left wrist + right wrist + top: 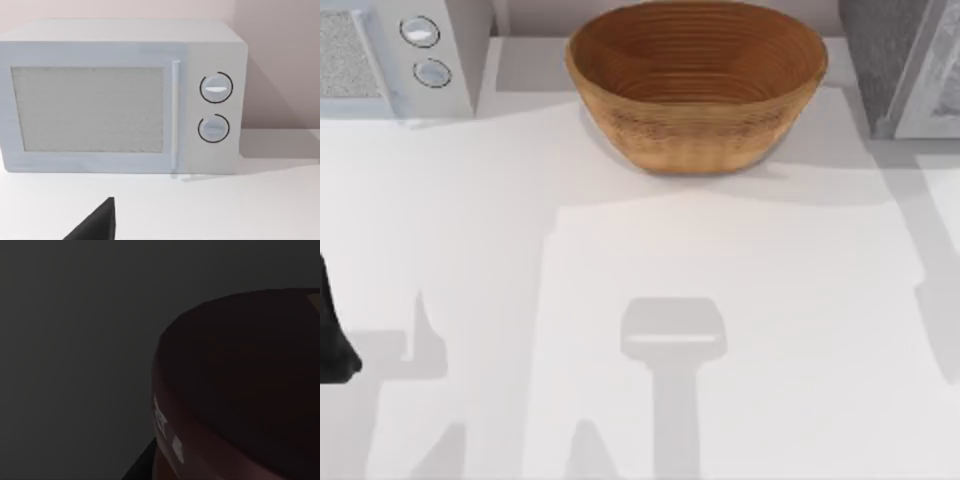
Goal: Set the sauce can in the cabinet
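My right wrist view is dark, the sauce can's [240, 390] maroon top close against it, grip unreadable, while my left arm [332, 340] sits parked at the table's [620, 250] left edge facing the microwave [125, 100], wicker bowl [696, 80] behind.

Wicker bowl [696, 85] right of microwave [395, 55]

Woven brown bowl [696, 85], pale grey microwave [120, 97], white table [620, 280]
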You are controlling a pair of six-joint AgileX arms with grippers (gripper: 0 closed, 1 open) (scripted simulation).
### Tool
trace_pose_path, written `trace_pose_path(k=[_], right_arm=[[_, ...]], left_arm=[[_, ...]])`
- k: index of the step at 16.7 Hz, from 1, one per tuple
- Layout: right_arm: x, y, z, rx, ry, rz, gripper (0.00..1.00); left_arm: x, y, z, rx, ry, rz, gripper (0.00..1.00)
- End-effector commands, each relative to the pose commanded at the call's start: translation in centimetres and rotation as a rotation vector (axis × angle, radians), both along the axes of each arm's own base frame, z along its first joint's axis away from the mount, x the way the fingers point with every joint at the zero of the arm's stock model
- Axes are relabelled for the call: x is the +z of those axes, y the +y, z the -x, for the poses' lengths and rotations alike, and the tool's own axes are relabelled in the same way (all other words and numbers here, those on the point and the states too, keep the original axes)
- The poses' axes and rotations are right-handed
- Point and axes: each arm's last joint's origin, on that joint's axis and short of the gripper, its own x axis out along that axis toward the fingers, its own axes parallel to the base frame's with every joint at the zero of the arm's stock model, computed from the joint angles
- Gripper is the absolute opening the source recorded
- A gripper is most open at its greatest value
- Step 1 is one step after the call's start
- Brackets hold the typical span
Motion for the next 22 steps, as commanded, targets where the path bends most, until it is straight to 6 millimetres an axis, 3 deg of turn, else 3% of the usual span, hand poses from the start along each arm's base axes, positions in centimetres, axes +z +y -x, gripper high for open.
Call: trace_pose_path(k=[4,17,22], right_arm=[[-0.02,-0.02,-0.06,0.0,0.0,0.0,0.0],[-0.02,-0.02,-0.06,0.0,0.0,0.0,0.98],[-0.02,-0.02,-0.06,0.0,0.0,0.0,1.0]], left_arm=[[0.0,0.0,0.0,0.0,0.0,0.0,1.0],[0.0,0.0,0.0,0.0,0.0,0.0,1.0],[0.0,0.0,0.0,0.0,0.0,0.0,1.0]])
